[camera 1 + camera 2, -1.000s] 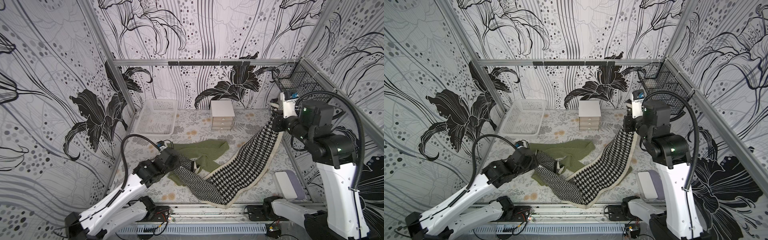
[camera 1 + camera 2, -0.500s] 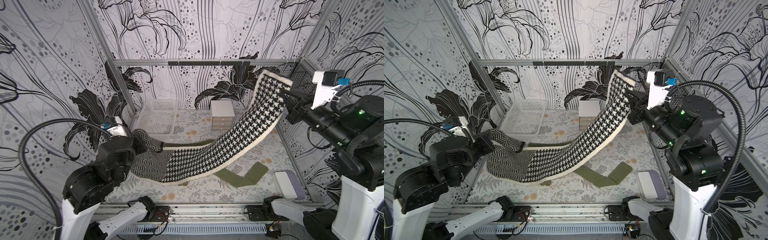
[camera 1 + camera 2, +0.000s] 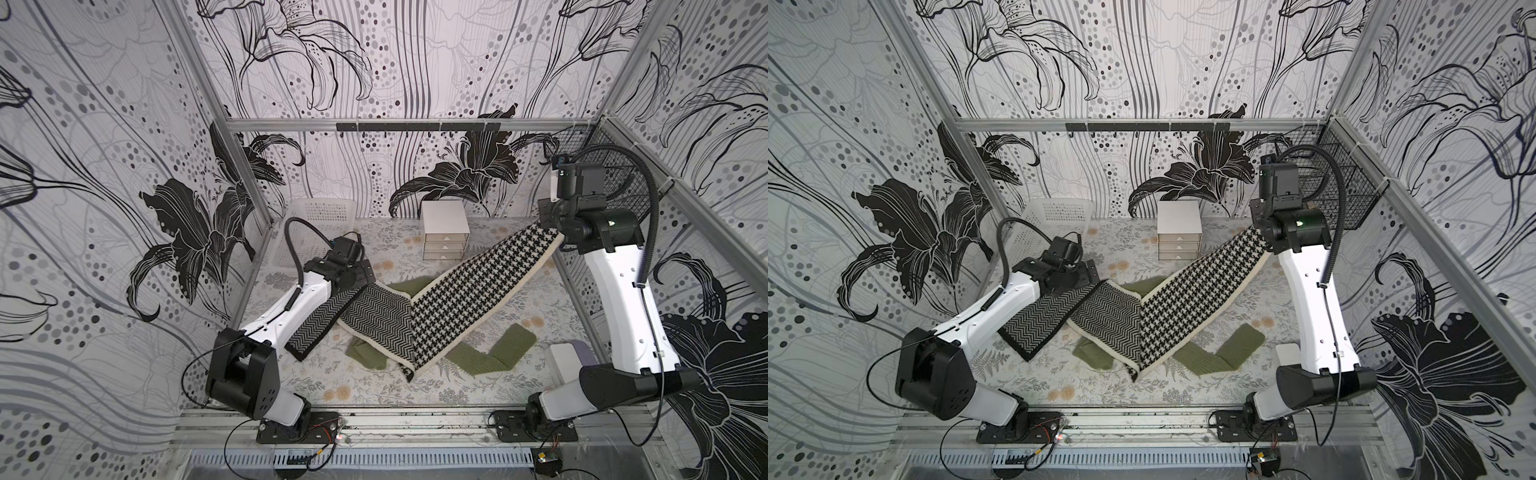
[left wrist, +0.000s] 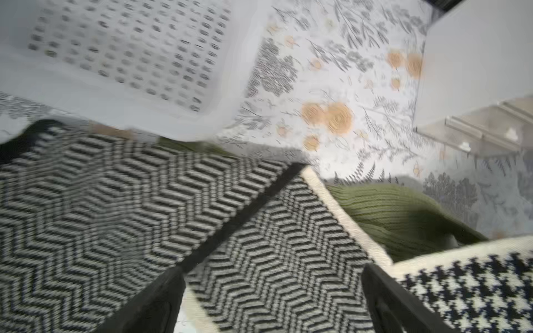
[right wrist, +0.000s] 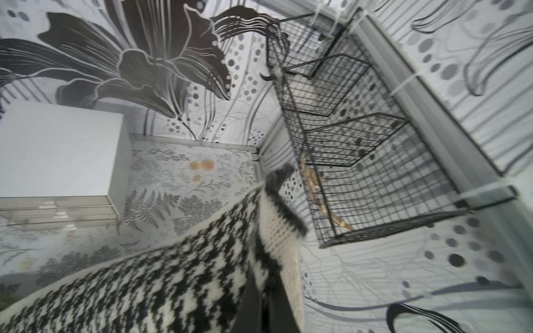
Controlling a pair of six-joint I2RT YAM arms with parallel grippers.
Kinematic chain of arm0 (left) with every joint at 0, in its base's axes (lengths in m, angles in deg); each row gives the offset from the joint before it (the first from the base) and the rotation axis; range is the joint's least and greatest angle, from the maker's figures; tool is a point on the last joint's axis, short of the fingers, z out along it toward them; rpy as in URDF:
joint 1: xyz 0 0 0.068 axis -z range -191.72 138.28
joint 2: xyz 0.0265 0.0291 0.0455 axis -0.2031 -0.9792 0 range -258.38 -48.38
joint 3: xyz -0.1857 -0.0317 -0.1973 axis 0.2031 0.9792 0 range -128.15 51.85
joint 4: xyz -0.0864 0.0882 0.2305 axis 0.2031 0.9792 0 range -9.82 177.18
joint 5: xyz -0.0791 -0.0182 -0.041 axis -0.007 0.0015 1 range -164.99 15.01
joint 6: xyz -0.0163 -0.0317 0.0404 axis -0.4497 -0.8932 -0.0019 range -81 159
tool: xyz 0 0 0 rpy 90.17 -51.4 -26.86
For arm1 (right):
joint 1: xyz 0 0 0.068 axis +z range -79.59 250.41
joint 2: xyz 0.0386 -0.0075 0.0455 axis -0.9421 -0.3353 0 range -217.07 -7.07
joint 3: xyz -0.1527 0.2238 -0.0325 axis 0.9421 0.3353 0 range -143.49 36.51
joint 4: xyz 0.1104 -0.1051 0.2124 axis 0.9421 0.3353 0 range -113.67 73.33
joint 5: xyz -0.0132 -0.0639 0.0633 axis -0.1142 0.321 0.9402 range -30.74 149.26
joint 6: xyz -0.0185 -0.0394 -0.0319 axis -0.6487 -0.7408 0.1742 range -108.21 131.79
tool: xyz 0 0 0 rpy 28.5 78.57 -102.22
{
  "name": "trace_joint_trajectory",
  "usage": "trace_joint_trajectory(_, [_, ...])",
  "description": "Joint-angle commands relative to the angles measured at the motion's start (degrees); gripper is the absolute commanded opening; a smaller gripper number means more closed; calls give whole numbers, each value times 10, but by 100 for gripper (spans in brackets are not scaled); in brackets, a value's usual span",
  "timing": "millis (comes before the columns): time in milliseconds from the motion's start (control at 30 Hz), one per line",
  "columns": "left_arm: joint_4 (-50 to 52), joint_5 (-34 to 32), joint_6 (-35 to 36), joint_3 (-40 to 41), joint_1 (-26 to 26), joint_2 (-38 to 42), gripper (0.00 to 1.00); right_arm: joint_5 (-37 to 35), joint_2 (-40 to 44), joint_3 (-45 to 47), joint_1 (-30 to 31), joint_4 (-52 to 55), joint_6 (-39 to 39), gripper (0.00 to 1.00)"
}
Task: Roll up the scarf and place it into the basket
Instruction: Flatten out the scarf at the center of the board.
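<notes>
The scarf (image 3: 419, 316) is black and white with a cream edge, houndstooth on one half and herringbone on the other. It lies in a V over the table in both top views. My right gripper (image 5: 264, 302) is shut on the houndstooth end (image 3: 1246, 249) and holds it lifted at the back right. My left gripper (image 4: 272, 291) stands open just above the herringbone end (image 4: 259, 245), with nothing between its fingers (image 4: 161, 299). That end (image 3: 316, 328) lies slack beside my left forearm. The white perforated basket (image 3: 320, 214) sits at the back left, just behind the left gripper (image 3: 363, 270).
A green knitted cloth (image 3: 490, 353) lies under the scarf. A small white drawer unit (image 3: 445, 228) stands at the back middle. A black wire basket (image 3: 615, 183) hangs on the right wall behind my right wrist. A pale box (image 3: 565, 365) sits at the front right.
Both arms have come down from holding the scarf stretched in the air. The left gripper has opened and let go of the herringbone end. The right still grips its end.
</notes>
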Motion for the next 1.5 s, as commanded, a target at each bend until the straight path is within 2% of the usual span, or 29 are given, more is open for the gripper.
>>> trace_joint_trajectory(0, [-2,30,-2,33,-57,60,99,-48,21,-27,-3,-15,-18,0])
trace_joint_trajectory(133, [17,14,-58,109,-69,76,99,-45,46,51,-3,-46,5,0])
trace_joint_trajectory(200, [-7,27,-106,159,-55,80,99,-30,61,86,-3,-53,23,0])
trace_joint_trajectory(300, [-7,1,-187,213,-35,84,100,-2,75,127,-3,-63,32,0])
trace_joint_trajectory(467, [72,-98,-298,250,9,117,100,51,97,187,0,-88,35,0])
trace_joint_trajectory(567, [72,-114,-318,284,12,143,100,61,100,205,2,-91,36,0])
trace_joint_trajectory(800, [59,-122,-367,323,12,108,94,78,106,221,5,-92,34,0])
trace_joint_trajectory(900, [28,-143,-386,345,11,108,82,79,111,224,6,-91,33,0])
trace_joint_trajectory(967, [10,-156,-386,347,5,98,70,81,115,227,7,-88,34,0])
trace_joint_trajectory(1033, [-2,-161,-388,342,0,72,41,81,120,230,10,-86,35,0])
trace_joint_trajectory(1067, [-14,-161,-385,341,-1,62,21,81,123,232,11,-86,35,0])
trace_joint_trajectory(1100, [-23,-163,-384,340,0,53,12,81,127,234,12,-86,35,0])
trace_joint_trajectory(1200, [-29,-177,-381,335,0,60,5,81,130,238,12,-86,34,0])
trace_joint_trajectory(1233, [-18,-186,-381,331,0,78,0,81,130,238,13,-85,34,0])
trace_joint_trajectory(1267, [-4,-193,-380,326,3,101,0,83,130,239,13,-86,34,0])
trace_joint_trajectory(1367, [92,-226,-383,289,29,221,0,79,127,228,13,-99,18,0])
trace_joint_trajectory(1467, [190,-242,-395,227,79,351,0,67,110,179,11,-112,-5,0])
